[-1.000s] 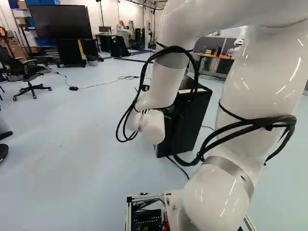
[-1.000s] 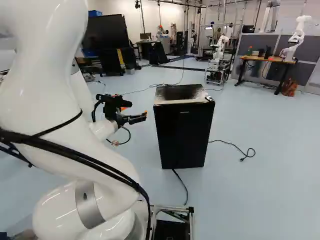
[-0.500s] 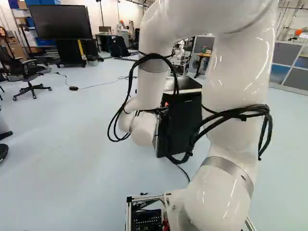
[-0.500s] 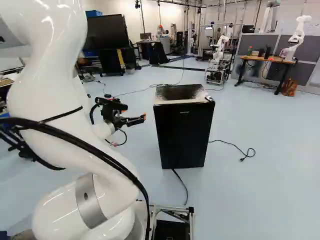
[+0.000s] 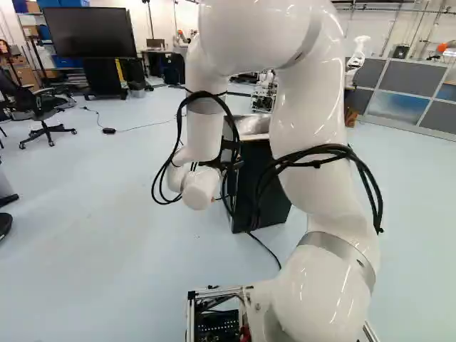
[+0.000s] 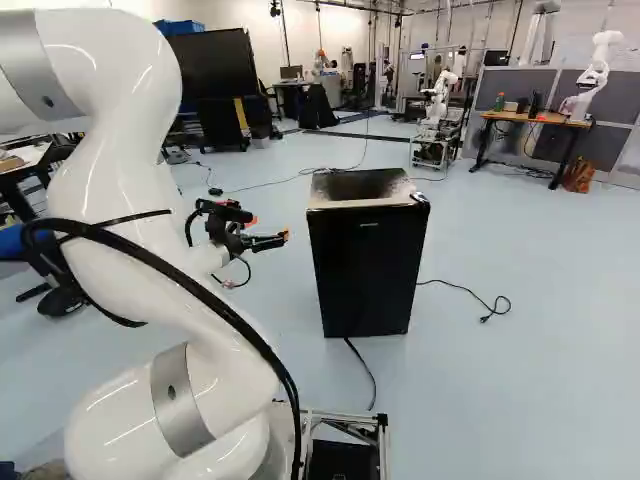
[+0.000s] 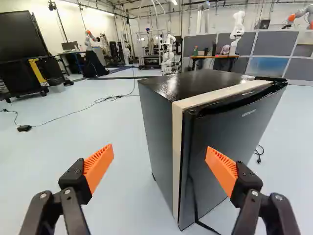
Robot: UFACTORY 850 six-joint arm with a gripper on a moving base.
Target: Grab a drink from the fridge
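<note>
In the right base view my gripper (image 6: 270,241) stands to the left of the black mini fridge (image 6: 366,262), apart from it, at about the height of its upper half. The wrist view shows the gripper (image 7: 159,166) open, its two orange pads wide apart and nothing between them. Ahead of it is the fridge (image 7: 159,117), seen from a corner, its door (image 7: 234,142) closed with a pale strip along the edge. The arm partly hides the fridge (image 5: 274,203) in the left base view. No drink can be seen near the fridge.
A power cord (image 6: 465,291) lies on the floor beside the fridge, and another cable (image 6: 362,372) runs in front of it. Farther back stand another robot (image 6: 436,110), a wooden table (image 6: 535,119) and a large black screen (image 5: 89,32). An office chair (image 5: 39,110) is at the far left.
The arm's upper links have swung leftward in the left base view, uncovering more background. In the right base view the gripper has shifted slightly away from the fridge. The base has not moved.
</note>
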